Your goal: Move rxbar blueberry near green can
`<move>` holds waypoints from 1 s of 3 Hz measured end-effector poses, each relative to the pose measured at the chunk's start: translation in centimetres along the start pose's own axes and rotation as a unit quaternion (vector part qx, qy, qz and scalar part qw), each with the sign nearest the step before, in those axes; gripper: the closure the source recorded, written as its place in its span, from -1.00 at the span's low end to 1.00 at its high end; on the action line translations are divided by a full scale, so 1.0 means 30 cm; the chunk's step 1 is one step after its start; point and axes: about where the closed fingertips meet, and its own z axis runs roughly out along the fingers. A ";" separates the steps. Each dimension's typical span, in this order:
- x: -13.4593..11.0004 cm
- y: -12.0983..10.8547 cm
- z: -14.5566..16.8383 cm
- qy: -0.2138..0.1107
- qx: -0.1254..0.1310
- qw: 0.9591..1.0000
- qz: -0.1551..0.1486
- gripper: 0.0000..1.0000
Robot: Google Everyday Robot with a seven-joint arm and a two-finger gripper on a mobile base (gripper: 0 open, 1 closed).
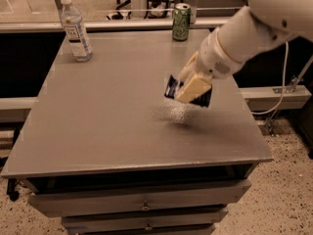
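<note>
The rxbar blueberry [172, 87], a flat dark blue wrapper with white lettering, is held in the air above the middle right of the grey table [107, 116]. My gripper [191, 88] is shut on it, with a pale finger across its front; the white arm reaches in from the upper right. The bar's shadow lies on the table just below. The green can [181, 21] stands upright at the table's far edge, well beyond the gripper.
A clear plastic water bottle [75, 28] with a white cap stands at the far left of the table. Drawers sit under the table's front edge. A rail and a cable run along the right side.
</note>
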 end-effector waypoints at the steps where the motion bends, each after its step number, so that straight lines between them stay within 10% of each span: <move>1: -0.101 -0.078 -0.091 -0.022 0.031 0.999 -0.018 1.00; 3: -0.098 -0.173 -0.093 -0.020 0.059 0.997 -0.043 1.00</move>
